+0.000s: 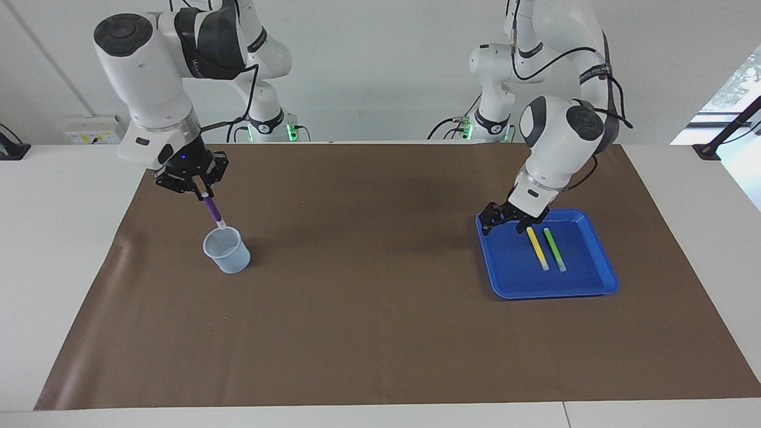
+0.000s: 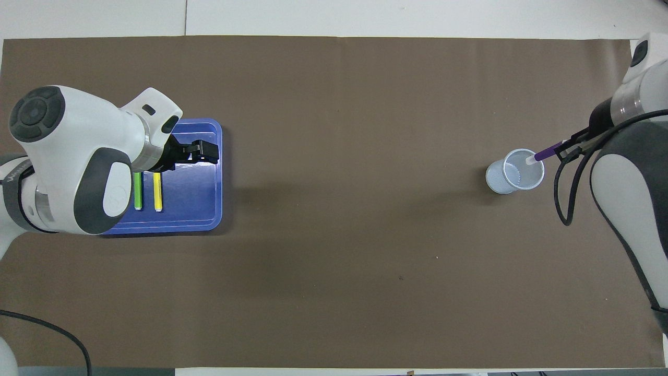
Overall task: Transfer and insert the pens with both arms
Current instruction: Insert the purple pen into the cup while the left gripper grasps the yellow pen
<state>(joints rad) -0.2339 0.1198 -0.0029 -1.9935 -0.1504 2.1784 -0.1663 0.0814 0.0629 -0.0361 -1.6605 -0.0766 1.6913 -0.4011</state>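
Meanwhile, at the left of the facing view, the right gripper (image 1: 201,191) clamps the purple pen (image 1: 212,210) tilted, its pale cap at the mouth of the translucent cup (image 1: 227,250). At the right, the left gripper (image 1: 516,224) is over the blue tray (image 1: 523,279); its fingers are wide apart. Its tips are still well above the yellow pen (image 1: 538,248) and green pen (image 1: 554,249), which lie side by side in the tray.

A matt brown paper-like sheet (image 1: 380,309) covers the smooth white tabletop (image 1: 53,238). A glossy blue plastic tray (image 1: 517,273) catches reflections on its smooth floor. A pale, translucent plastic cup (image 1: 228,251) has ribbed-looking walls. Both arms have smooth, glossy white plastic shells (image 2: 78,141), and one shows a shiny silver metal wrist ring (image 1: 169,125).
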